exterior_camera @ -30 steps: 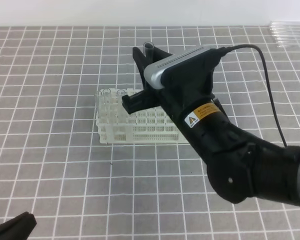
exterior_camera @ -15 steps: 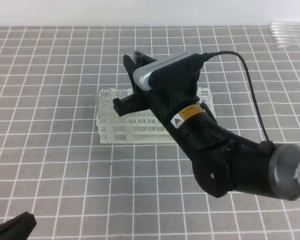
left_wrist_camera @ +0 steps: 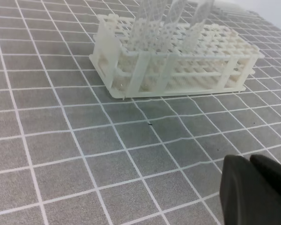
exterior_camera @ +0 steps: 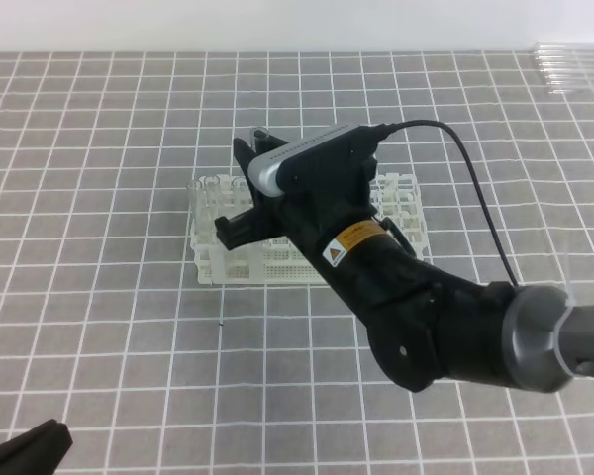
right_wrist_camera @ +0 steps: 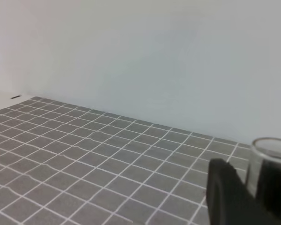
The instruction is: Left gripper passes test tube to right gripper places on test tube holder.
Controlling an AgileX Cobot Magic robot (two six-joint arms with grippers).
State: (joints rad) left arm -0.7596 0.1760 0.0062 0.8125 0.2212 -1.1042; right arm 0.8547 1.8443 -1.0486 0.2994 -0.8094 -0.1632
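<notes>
While the left hand (exterior_camera: 25, 447) rests pressed together low on the tiled counter (exterior_camera: 99, 327), the right hand (exterior_camera: 246, 188) pinches the tube (right_wrist_camera: 268, 161) upright over the rack's (exterior_camera: 213, 242) left end.

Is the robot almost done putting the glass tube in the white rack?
Nearly. The handover looks done: the right gripper holds the test tube, and the left gripper is shut and empty. Now it hangs over the test tube holder. Left: put it in a hole.
</notes>
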